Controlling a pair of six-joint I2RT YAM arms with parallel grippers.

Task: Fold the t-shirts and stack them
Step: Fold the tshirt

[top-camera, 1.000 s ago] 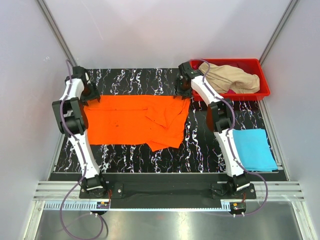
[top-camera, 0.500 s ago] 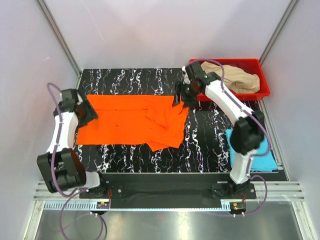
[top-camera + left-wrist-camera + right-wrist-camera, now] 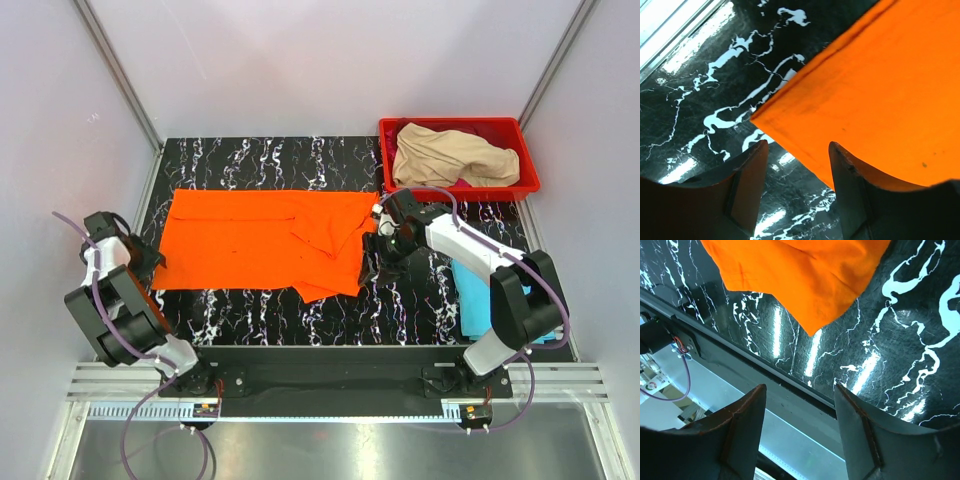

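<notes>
The bright orange t-shirt (image 3: 250, 240) lies spread on the black marble table (image 3: 420, 300), its right part folded over in creases. My left gripper (image 3: 143, 262) is open at the shirt's near-left corner. In the left wrist view that corner (image 3: 790, 120) sits just ahead of the open left gripper (image 3: 797, 150), one finger (image 3: 850, 180) over the cloth edge. My right gripper (image 3: 375, 265) hangs open by the shirt's near-right hem; the pointed hem (image 3: 812, 315) lies ahead of the empty right gripper (image 3: 800, 390). A folded light blue t-shirt (image 3: 515, 300) lies at the right. A beige t-shirt (image 3: 450, 155) is bunched in the bin.
The red plastic bin (image 3: 525, 180) stands at the back right corner of the table. The right arm's links cross over the middle and right of the blue shirt. Metal rails (image 3: 330, 385) run along the near edge; grey walls close in both sides.
Both grippers have come from the shirt's far corners toward the near edge: the left down the left side, the right away from the bin to the near-right hem. The shirt lies as before.
</notes>
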